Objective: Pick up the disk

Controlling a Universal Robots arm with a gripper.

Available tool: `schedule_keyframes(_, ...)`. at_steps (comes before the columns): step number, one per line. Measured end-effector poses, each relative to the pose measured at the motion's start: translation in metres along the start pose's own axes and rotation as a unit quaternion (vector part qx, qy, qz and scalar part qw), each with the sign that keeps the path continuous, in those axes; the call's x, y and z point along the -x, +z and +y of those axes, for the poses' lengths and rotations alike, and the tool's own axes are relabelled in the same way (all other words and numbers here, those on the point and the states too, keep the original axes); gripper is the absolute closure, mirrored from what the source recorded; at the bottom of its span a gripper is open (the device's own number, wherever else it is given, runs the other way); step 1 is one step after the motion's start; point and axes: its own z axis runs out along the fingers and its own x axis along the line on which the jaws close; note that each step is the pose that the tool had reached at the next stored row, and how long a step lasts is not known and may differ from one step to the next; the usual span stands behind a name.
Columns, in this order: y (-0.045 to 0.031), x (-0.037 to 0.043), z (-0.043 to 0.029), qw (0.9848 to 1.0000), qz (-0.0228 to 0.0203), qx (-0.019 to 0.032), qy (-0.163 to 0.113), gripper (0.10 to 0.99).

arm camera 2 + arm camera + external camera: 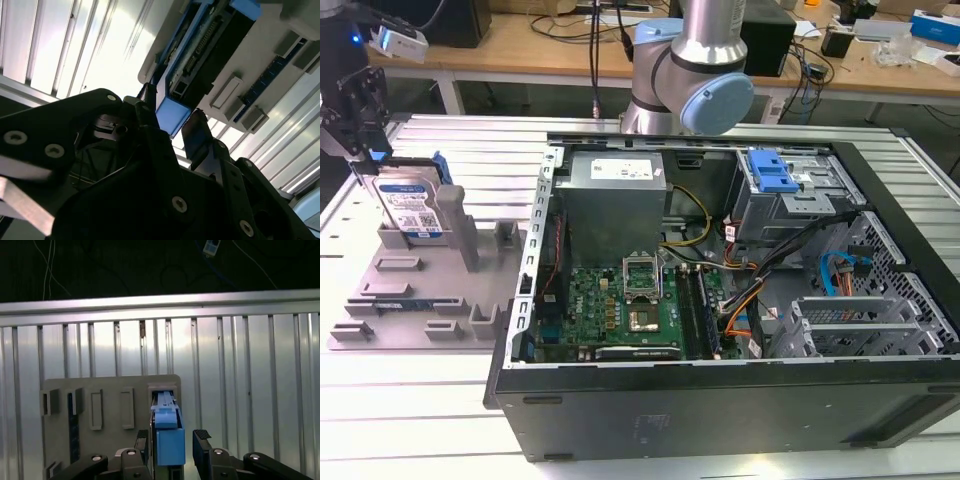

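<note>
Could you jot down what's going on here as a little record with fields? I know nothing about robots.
Setting: open computer case on a ribbed metal table
Disk: stands on edge in a grey holder, at the exterior view's left of the case
End effector: over the disk, open
Fingers: one on each side of the disk's blue rail, a gap showing
Progress: disk not yet gripped or lifted

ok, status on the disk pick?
End effector open, straddling the disk at its blue rail. Disk upright in grey holder, not yet gripped. Nothing blocking.
</note>
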Motion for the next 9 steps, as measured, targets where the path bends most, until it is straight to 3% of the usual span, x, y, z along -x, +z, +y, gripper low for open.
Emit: schedule_keyframes(9,0.0045,-0.001,0.0012,1.0,0.0001,0.0,-0.001,0.604)
